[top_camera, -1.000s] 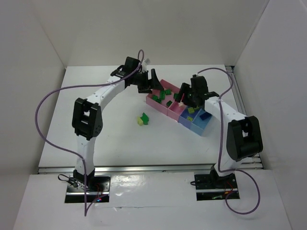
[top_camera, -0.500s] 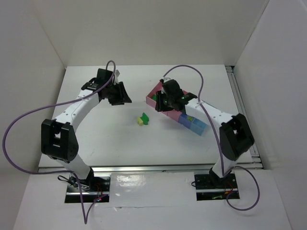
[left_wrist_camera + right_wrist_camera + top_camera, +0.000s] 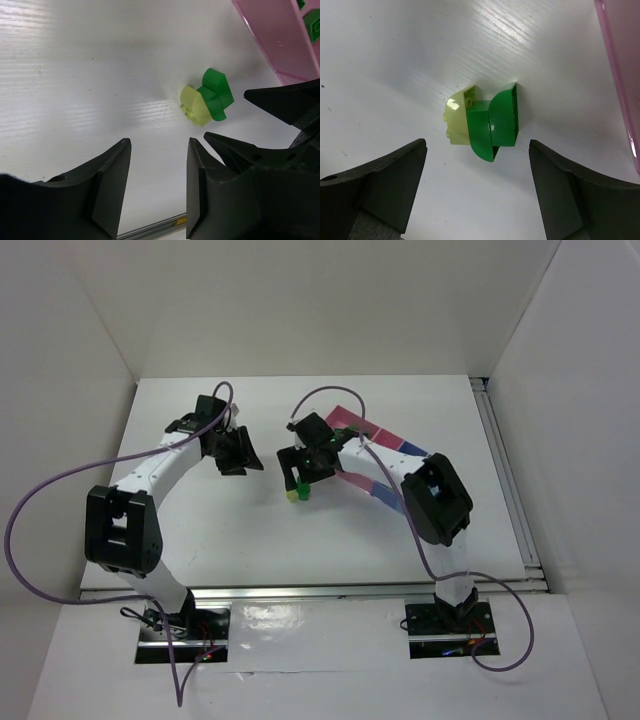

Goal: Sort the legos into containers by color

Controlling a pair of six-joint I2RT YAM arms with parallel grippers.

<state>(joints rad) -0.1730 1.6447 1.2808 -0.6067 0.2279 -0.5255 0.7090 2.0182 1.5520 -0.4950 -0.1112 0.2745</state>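
Top external view: the table fills the middle of the frame, and both arms reach from the bottom edge toward its centre.
Containers: the joined row of containers slants right of centre, pink at the upper left and blue at the lower right. The right arm lies across it, probably because its reach to the loose bricks passes over the row.
Container contents: the left wrist view shows green legos inside a pink box in the upper right corner. The arm hides what the blue boxes hold.
Right side: the right end effector hangs over the loose pair with its jaws spread wide on either side. It touches neither brick and grips nothing, which looks like lining up for a pick.
Left side: the left end effector is parted by a moderate gap and is empty. It sits left of centre, apart from the pair, seemingly waiting.
Loose legos: a green brick and a pale yellow-green brick lie touching on the table, just left of the row's pink end. I cannot tell whether they are clipped together. As they differ in colour, they likely need separate boxes.
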